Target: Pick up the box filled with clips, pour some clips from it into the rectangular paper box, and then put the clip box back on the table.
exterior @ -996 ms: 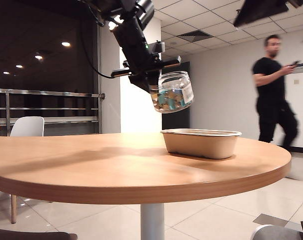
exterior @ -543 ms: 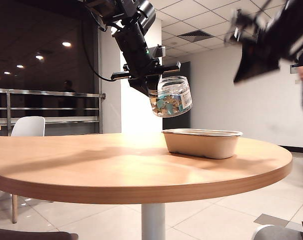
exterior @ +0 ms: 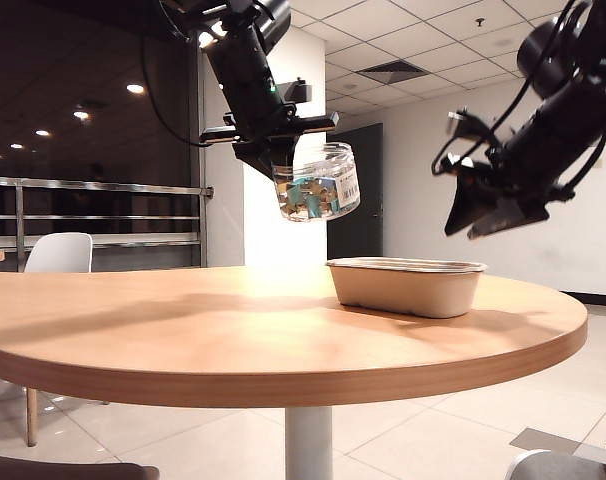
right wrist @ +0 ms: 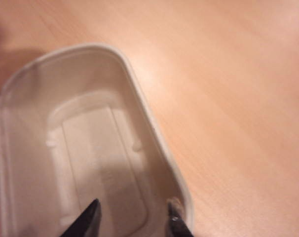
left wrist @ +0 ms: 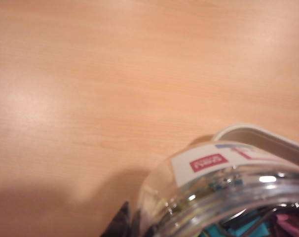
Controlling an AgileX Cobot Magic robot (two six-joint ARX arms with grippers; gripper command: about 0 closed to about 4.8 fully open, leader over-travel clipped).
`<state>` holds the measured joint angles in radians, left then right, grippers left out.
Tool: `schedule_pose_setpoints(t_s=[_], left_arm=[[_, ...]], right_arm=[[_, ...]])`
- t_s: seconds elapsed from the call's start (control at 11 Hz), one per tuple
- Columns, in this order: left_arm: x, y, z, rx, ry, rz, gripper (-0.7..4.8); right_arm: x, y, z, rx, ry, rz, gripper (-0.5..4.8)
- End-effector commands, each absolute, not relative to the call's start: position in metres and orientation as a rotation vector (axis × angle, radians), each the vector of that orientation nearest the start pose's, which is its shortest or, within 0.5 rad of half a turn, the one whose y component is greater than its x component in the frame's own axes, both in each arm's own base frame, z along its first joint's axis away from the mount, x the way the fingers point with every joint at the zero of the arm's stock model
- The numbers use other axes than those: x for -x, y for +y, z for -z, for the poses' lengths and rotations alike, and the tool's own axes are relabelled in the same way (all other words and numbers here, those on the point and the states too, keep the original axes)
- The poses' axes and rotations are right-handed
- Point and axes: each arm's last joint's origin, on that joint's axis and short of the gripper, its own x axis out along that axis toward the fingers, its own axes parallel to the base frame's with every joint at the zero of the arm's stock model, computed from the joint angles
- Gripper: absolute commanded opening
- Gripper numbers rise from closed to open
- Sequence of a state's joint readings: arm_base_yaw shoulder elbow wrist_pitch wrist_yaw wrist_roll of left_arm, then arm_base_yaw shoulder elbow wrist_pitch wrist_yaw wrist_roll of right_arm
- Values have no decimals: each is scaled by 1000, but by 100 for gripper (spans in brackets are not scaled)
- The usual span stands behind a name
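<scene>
Left gripper (exterior: 283, 160) clamps the tilted jar (exterior: 318, 182), mouth up; right gripper (right wrist: 132, 217) part-open, empty

Place: office lobby or canteen, at night.
Ceiling: grid tiles (exterior: 423, 30) with vent, above both grippers.
Floor: glossy tiles (exterior: 453, 420).
Furniture: round table (exterior: 233, 330), white chair (exterior: 55, 252) beyond left gripper (exterior: 268, 160).
Window: dark, railing (exterior: 93, 185).

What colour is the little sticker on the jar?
White, with a red patch, on the jar; the left wrist view shows it best.

walls: white (exterior: 583, 240) | floor: pale tiles (exterior: 463, 420) | chair: white (exterior: 55, 253) | door: dark (exterior: 363, 215) | ceiling: panelled (exterior: 403, 30)
</scene>
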<state>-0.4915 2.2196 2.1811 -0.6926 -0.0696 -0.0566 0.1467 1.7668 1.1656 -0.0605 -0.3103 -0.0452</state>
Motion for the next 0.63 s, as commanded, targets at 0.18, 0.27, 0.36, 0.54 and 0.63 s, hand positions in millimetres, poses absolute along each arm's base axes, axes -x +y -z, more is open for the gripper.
schedule_pose_setpoints(t_s=[0.18, 0.27, 0.36, 0.54, 0.63], left_arm=[[-439, -231, -312, -133, 677, 385, -6], [-439, -231, -312, -133, 677, 385, -6], [-439, -231, -312, -132, 677, 387, -6], [-439, -231, -312, -127, 679, 385, -6], [-439, -231, -312, -127, 678, 385, -6]], right_arm=[[-384, 66, -202, -15, 669, -457, 170], [-386, 66, -197, -17, 676, -460, 156], [-387, 67, -194, -18, 683, -461, 119], [-388, 67, -191, -27, 687, -485, 111], [-388, 68, -190, -36, 688, -506, 111]])
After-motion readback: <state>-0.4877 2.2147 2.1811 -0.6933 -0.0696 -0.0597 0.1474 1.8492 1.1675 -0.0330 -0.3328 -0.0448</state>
